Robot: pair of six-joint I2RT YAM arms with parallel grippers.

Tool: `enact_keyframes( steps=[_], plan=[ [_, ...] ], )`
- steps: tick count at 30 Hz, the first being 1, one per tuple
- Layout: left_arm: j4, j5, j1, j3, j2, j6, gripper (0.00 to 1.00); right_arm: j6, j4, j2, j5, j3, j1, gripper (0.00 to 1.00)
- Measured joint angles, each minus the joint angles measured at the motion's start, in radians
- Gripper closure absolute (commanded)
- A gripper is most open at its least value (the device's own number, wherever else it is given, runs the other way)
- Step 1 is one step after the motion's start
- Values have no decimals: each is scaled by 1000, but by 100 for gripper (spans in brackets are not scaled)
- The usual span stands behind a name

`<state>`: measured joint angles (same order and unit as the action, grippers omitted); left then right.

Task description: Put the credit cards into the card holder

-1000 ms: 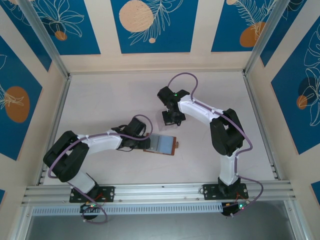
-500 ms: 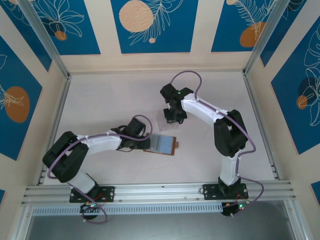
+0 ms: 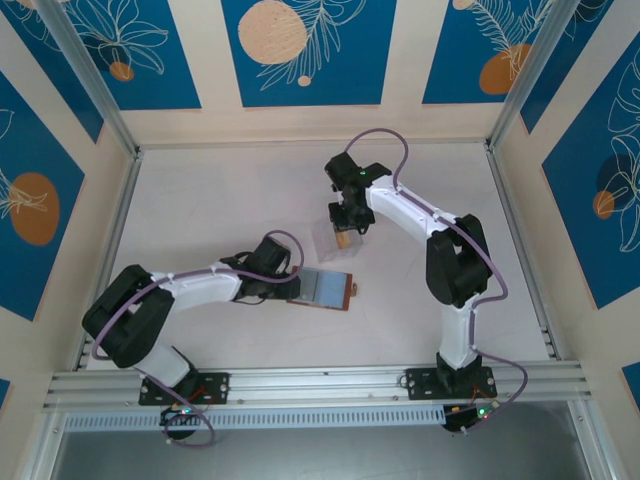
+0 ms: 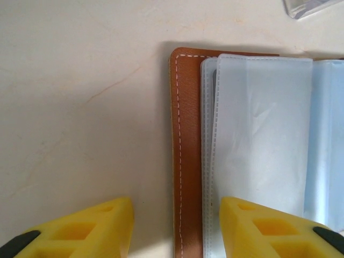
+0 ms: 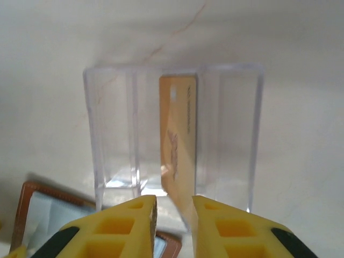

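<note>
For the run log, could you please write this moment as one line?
left gripper open astride card holder edge | right gripper open around tan card in clear box

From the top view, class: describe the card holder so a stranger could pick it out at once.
Start at the pale table and look near its middle. The card holder lies open and flat there: brown rim and grey-blue pockets, unlike the clear box beyond it.

Lighting: bright, even, diffuse, from overhead. Shadows: soft and short on the desk (image 3: 220,200); thin dark band along the card holder (image 4: 185,150) edge. Glare: mild sheen on its pockets (image 4: 258,134) and on the clear box (image 5: 113,134). Focus: overhead view sharp; yellow fingers (image 5: 123,226) of the right pincer (image 5: 173,212) also sharp.
</note>
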<state>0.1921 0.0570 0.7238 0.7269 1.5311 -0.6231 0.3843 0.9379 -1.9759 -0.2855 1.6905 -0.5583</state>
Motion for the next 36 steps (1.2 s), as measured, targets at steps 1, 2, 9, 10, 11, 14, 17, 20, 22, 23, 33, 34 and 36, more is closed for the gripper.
enact_keyframes(
  steps=[1, 2, 9, 10, 11, 14, 17, 20, 22, 23, 33, 34, 36],
  plan=[
    [14, 5, 2, 0, -11, 0, 52, -4, -1, -13, -10, 13, 2, 69],
    [33, 12, 2, 0, -29, 1, 51, -7, -1, -22, -20, 20, 2, 68],
    [149, 46, -18, 81, -149, 6, 43, -19, 2, -52, -41, 23, 2, 65],
    [158, 52, -25, 109, -148, 9, 42, -19, 2, -54, -41, 23, 2, 65],
    [167, 58, -34, 144, -138, 16, 41, -19, 0, -56, -41, 23, 2, 65],
    [178, 71, -55, 249, -76, 32, 40, -19, -2, -63, -41, 23, 0, 65],
    [181, 76, -68, 352, 27, 45, 40, -19, -3, -71, -46, 23, -4, 64],
    [183, 85, -79, 439, 141, 55, 41, -19, -5, -73, -48, 18, -5, 64],
    [183, 89, -86, 484, 209, 56, 41, -19, -7, -73, -48, 13, -5, 64],
    [183, 91, -90, 504, 240, 56, 41, -19, -7, -73, -48, 9, -5, 64],
    [183, 93, -111, 632, 428, 58, 42, -19, -18, -73, -48, -18, -5, 64],
    [185, 92, -111, 642, 439, 58, 42, -19, -19, -74, -48, -19, -5, 64],
    [185, 91, -111, 659, 459, 58, 43, -19, -24, -74, -48, -20, -5, 64]
  ],
)
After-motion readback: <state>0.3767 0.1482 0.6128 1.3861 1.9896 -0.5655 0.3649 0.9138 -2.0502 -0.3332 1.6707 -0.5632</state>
